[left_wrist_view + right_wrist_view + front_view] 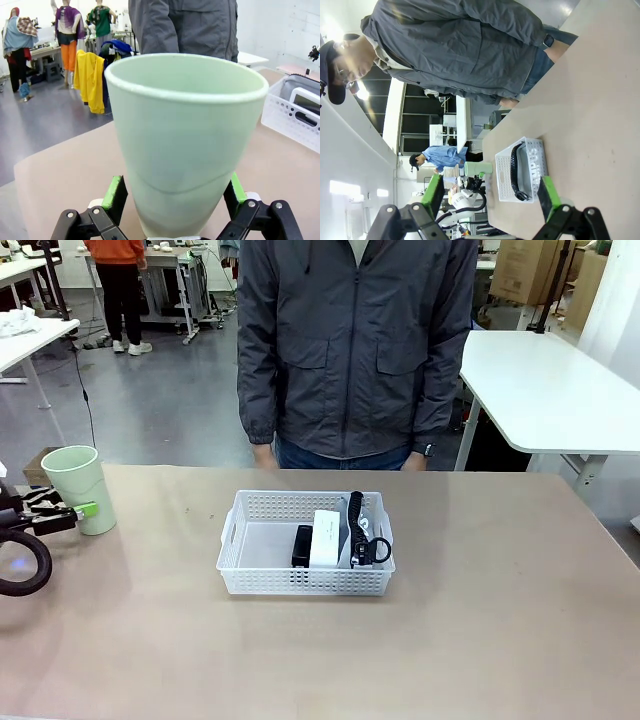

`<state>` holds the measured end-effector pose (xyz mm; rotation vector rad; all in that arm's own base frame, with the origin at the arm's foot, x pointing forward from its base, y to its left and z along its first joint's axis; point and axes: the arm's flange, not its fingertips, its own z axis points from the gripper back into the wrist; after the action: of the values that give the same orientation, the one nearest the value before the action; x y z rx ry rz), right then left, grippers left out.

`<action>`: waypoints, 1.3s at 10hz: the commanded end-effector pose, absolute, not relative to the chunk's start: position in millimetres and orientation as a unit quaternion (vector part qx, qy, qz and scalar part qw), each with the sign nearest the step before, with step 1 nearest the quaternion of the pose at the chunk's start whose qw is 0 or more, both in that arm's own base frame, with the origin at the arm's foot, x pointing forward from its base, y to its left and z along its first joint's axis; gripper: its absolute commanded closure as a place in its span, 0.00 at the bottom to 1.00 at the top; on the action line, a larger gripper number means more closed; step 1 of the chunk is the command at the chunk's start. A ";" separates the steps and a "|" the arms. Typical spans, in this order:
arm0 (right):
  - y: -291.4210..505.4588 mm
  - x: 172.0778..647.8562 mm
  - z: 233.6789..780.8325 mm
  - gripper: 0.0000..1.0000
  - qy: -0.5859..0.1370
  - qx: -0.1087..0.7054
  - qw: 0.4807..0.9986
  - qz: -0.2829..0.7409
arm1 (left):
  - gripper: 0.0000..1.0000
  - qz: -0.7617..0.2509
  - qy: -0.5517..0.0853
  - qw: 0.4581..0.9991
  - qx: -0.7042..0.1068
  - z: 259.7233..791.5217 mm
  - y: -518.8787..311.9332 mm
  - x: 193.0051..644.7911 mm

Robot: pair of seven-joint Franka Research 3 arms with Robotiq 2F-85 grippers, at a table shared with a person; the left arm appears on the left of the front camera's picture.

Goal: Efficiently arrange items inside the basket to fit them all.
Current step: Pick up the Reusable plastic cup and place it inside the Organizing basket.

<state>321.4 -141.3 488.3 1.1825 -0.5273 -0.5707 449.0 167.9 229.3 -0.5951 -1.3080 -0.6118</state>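
Both claws gape wide, left claw (pixel 175 197) straddling the pale green cup (pixel 185 145).

- My right gripper (pixel 490 197) open, clear above worktop (pixel 590 125).
- Basket (pixel 522 170) ahead, pouch (pixel 532 167) and black strap (pixel 516 172) inside.
- Green cup (pixel 479 167) beyond it.

One white basket (pixel 262 565) is sitting on the table. Three items are lying inside the basket: one strap (pixel 302 545), one box (pixel 325 538), one pouch (pixel 366 530). One green cup (pixel 78 488) is standing left of the basket.
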 end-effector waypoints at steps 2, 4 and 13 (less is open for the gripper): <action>-140.4 322.8 493.1 0.00 -0.244 0.555 0.749 -0.268 | 0.00 -0.264 -0.607 0.689 -0.295 242.1 155.0 460.6; -140.4 322.8 493.1 0.00 -0.244 0.555 0.749 -0.268 | 0.00 -0.271 -0.608 0.682 -0.302 247.7 149.6 460.1; -140.4 322.8 493.1 0.00 -0.244 0.555 0.749 -0.268 | 1.00 -0.263 -0.630 0.652 -0.330 313.5 145.8 425.9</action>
<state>321.5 -141.3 488.3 1.1824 -0.5271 -0.5706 445.7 147.8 286.7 -0.6958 -1.4111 -0.6116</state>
